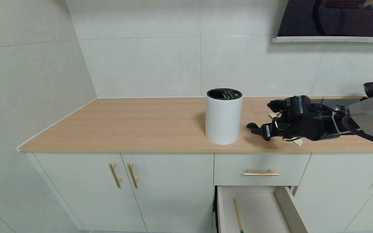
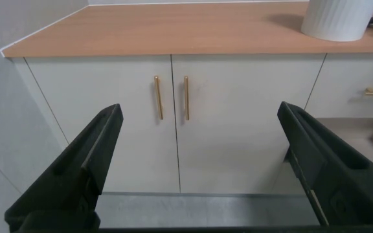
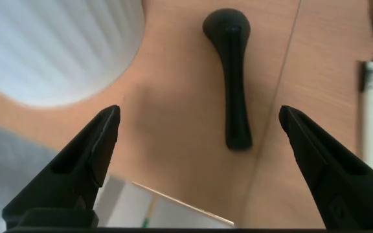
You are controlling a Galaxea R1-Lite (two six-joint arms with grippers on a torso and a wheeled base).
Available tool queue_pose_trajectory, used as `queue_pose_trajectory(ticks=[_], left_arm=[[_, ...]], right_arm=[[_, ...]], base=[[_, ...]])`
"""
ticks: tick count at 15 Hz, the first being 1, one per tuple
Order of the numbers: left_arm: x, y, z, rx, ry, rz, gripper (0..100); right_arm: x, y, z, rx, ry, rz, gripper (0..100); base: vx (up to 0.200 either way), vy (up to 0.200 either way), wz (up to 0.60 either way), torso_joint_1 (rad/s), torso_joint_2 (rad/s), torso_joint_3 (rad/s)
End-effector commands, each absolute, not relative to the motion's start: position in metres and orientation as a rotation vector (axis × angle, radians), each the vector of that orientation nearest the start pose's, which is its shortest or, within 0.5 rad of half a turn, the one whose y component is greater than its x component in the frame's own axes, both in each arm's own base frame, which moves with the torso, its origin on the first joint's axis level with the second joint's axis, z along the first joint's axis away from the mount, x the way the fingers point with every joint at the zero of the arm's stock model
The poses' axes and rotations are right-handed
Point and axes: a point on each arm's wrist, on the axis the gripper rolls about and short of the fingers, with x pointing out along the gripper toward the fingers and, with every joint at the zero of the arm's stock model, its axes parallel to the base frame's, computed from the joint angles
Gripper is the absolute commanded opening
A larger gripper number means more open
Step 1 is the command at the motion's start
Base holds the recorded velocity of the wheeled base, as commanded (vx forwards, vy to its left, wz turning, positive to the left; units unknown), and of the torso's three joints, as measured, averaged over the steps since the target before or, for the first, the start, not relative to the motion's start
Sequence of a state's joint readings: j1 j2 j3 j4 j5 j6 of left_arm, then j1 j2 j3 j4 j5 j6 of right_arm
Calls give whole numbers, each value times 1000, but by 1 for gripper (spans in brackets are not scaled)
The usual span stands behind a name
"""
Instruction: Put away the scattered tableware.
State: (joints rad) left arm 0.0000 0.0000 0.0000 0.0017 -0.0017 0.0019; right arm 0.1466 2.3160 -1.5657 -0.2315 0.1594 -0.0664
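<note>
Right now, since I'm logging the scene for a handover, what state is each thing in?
white holder: upright on the counter.
black utensil: lying flat on the counter, not gripped.
upper drawer: shut.
lower drawer: pulled open, chopsticks lying inside.
cabinet doors: shut.
left claw: open, empty.
right claw: open, empty, over the black utensil.

Just beside the white holder (image 1: pixel 223 119), my right gripper (image 1: pixel 261 132) covers most of the black utensil (image 1: pixel 252 125); I see only its rounded end. A white piece (image 1: pixel 298 142) farther from the holder lies mostly under the arm, so I can't name it. In the drawer (image 1: pixel 261 207) below the holder, the chopsticks (image 1: pixel 237 213) run off the picture's edge. The holder's slots are too dark to read.
</note>
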Motion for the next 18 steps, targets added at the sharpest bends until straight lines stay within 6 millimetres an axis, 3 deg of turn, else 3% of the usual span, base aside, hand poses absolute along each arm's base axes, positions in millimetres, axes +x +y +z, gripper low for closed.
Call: queue_pose_trajectory(ticks=[1, 8, 14, 15, 18], left_arm=[[-23, 0, 75, 2, 2, -2, 100], [-23, 0, 75, 3, 2, -2, 100], [-23, 0, 75, 3, 2, -2, 100], [-23, 0, 75, 2, 2, -2, 100], [-23, 0, 75, 2, 2, -2, 100]], right_arm=[[476, 72, 87, -52, 535, 311, 100], [499, 64, 64, -25, 533, 250, 100], [501, 63, 59, -27, 541, 246, 100], [501, 63, 59, -27, 541, 246, 0], [501, 65, 53, -30, 553, 246, 0]], base=[[0, 0, 0, 0, 0, 0], [0, 0, 0, 0, 0, 0], [0, 0, 0, 0, 0, 0], [0, 0, 0, 0, 0, 0], [0, 0, 0, 0, 0, 0]])
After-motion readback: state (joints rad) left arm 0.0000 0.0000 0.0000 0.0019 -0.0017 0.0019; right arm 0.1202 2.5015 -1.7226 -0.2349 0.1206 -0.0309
